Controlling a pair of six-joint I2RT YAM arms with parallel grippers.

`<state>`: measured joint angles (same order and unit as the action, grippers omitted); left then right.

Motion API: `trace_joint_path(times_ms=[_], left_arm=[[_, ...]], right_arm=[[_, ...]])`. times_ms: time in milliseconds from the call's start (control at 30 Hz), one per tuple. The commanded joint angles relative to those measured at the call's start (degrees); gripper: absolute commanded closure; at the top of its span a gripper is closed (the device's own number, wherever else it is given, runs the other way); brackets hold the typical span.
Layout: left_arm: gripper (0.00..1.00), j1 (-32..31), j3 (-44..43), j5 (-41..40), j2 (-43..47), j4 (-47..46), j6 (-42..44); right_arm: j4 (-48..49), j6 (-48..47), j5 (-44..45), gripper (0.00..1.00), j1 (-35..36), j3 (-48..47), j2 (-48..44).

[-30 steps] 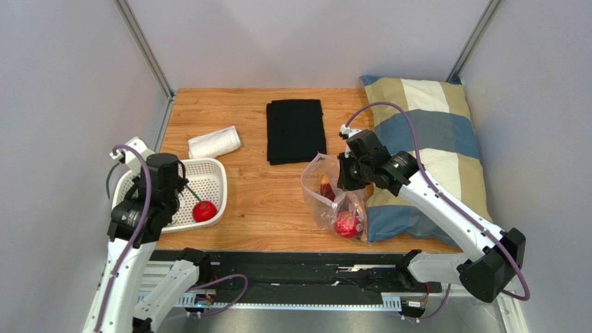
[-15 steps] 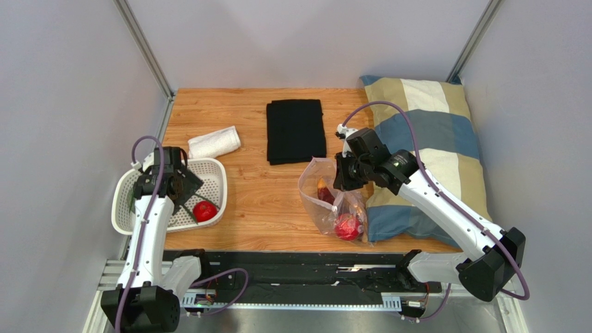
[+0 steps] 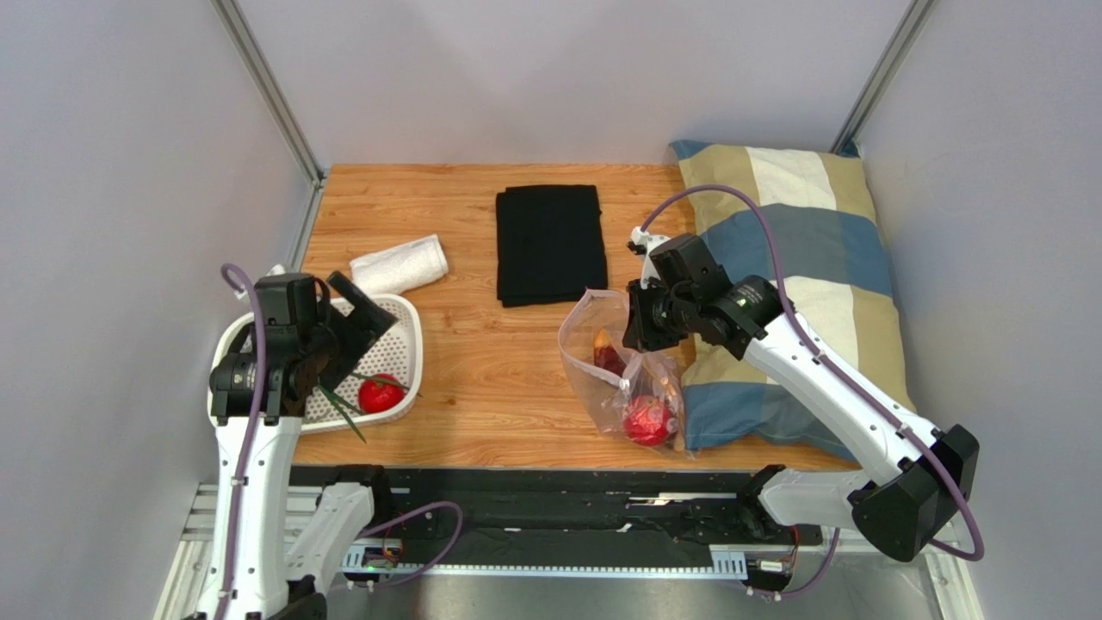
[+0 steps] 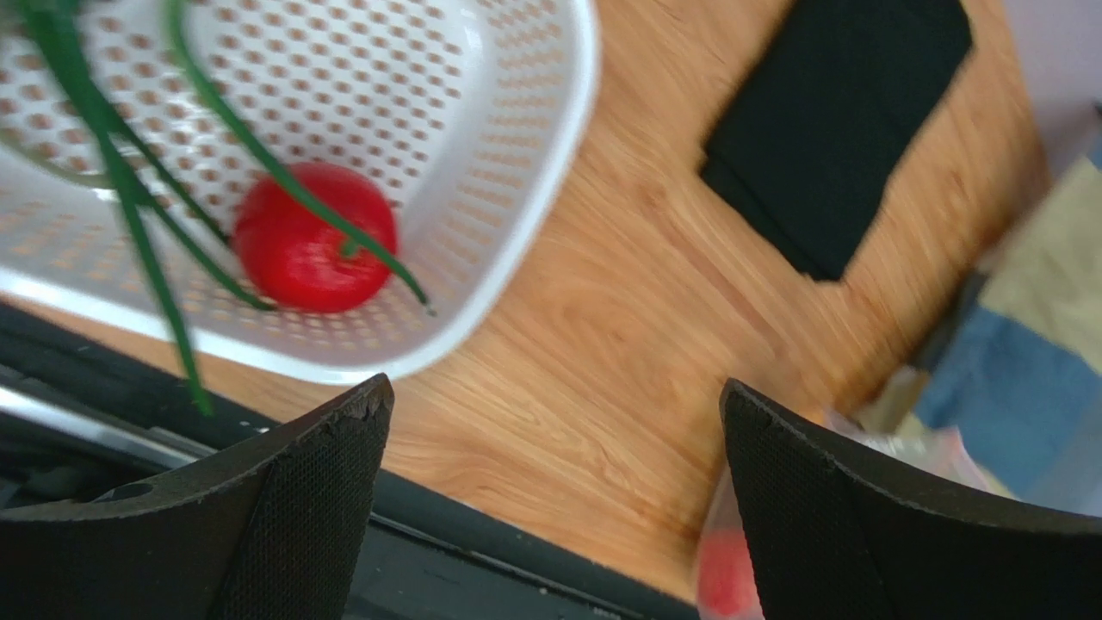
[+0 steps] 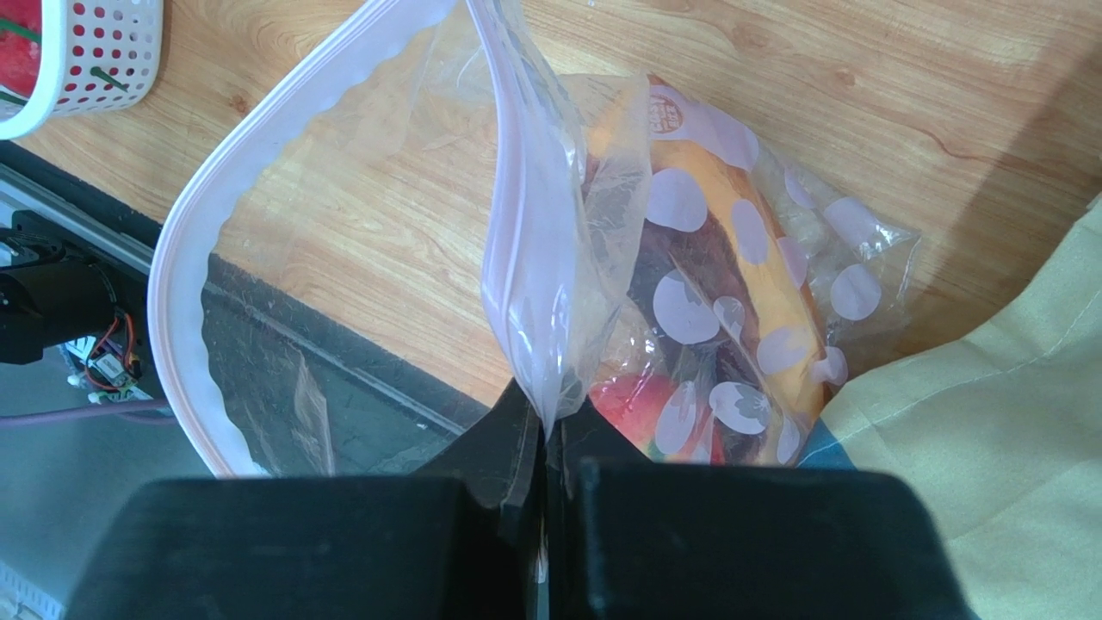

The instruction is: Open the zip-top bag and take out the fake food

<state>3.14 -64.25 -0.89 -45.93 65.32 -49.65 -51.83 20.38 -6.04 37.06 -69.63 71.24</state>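
The zip-top bag (image 3: pixel 618 375) lies on the wood beside the pillow, its mouth open. My right gripper (image 5: pixel 545 416) is shut on one wall of the bag (image 5: pixel 543 258) and holds that wall up. Inside show an orange piece (image 5: pixel 744 258) and a red fruit (image 5: pixel 634 401). My left gripper (image 4: pixel 556 426) hangs open and empty over the basket's back right part. In the white basket (image 4: pixel 550 168) lie another red fruit (image 4: pixel 314 252) and the green bunch (image 4: pixel 129 220), its stems draped over the near rim. From above, the left gripper (image 3: pixel 352 330) hovers over the basket (image 3: pixel 408 323).
A folded black cloth (image 3: pixel 551 242) lies at the back middle. A rolled white towel (image 3: pixel 399 264) sits behind the basket. The striped pillow (image 3: pixel 809 258) fills the right side against the bag. The black rail (image 3: pixel 543 497) runs along the near edge.
My left gripper has opened and the green bunch now lies in the basket. The left arm has shifted above the basket. The right gripper stays shut on the bag.
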Motion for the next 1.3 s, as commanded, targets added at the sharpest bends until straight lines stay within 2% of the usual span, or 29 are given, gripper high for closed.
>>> trace_joint_path(times_ms=[0, 33, 100, 133, 200, 233, 300, 333, 367, 500, 567, 633, 800, 833, 867, 1133, 1200, 1233, 1267], left_arm=[[0.01, -11.8, -6.8, 6.3, -3.3, -6.1, -1.7], [0.01, -18.5, -8.0, 5.6, -4.5, -6.8, -2.0], [0.01, -25.6, -11.0, 4.5, -8.8, -9.5, -2.4], [0.03, -31.5, -12.3, 4.4, -10.5, -9.9, -2.5], [0.06, -37.0, -16.1, 3.6, -15.7, -12.6, -0.9], [0.09, -43.0, -17.5, 3.1, -17.4, -13.7, 0.4], [0.11, -47.6, -20.5, 3.0, -22.3, -17.7, 3.7], [0.15, -49.1, -20.9, 4.2, -23.7, -19.5, 4.4], [0.18, -50.9, -21.1, 8.2, -26.4, -21.4, 4.6], [0.29, -53.1, -19.3, 15.8, -30.8, -32.7, 4.0], [0.41, -53.1, -19.0, 19.4, -32.7, -35.6, 3.2], [0.63, -53.1, -19.1, 21.1, -34.0, -39.1, 2.5], [0.68, -53.1, -21.6, 20.0, -37.9, -36.1, 2.5], [0.79, -52.9, -22.0, 18.9, -38.2, -34.8, 2.6], [0.85, -52.6, -22.0, 16.7, -38.1, -32.6, 2.5], [0.85, -50.5, -11.4, 21.9, -33.3, -40.6, -2.6], [0.86, -50.5, -10.7, 21.0, -33.2, -37.7, -1.7], [0.87, -50.5, -11.0, 17.9, -33.1, -35.5, -0.7], [0.87, -50.3, -12.2, 16.4, -33.2, -30.6, 1.9]], right_arm=[[0.9, -1.5, -1.1, 1.0, -0.5, -3.0, 0.6], [0.9, -1.4, -1.1, 1.0, -0.5, -3.1, 0.7], [1.0, -1.3, -1.2, 1.0, -0.5, -3.2, 0.7], [1.2, -1.0, -1.2, 1.0, -0.5, -3.2, 0.7], [1.4, -0.7, -1.5, 1.0, -0.5, -3.2, 0.7], [1.6, -0.3, -1.6, 1.0, -0.6, -3.2, 0.7], [1.7, 0.0, -1.5, 1.0, -0.5, -3.4, 0.7], [2.0, 0.4, -1.4, 1.0, -0.6, -3.5, 0.7], [2.1, 0.4, -1.3, 1.0, -0.6, -3.6, 0.7], [2.3, 1.3, -2.2, 1.0, -0.6, -4.5, 0.7], [2.4, 2.3, -2.9, 1.0, -0.6, -4.6, 0.7], [2.8, 3.1, -4.1, 1.0, -0.5, -4.6, 0.6], [3.4, 3.4, -5.5, 1.0, 0.5, -6.7, 1.4], [3.4, 3.5, -5.6, 1.0, 0.6, -7.3, 1.6], [3.4, 3.9, -5.7, 1.0, 0.7, -7.8, 2.1], [4.4, 5.9, -7.0, 1.0, 2.2, -12.8, 4.3], [4.5, 5.9, -6.3, 1.0, 2.2, -13.1, 4.7], [4.6, 5.5, -6.2, 1.0, 2.3, -13.3, 4.8], [4.6, 5.5, -6.3, 1.0, 2.3, -13.2, 4.9]])
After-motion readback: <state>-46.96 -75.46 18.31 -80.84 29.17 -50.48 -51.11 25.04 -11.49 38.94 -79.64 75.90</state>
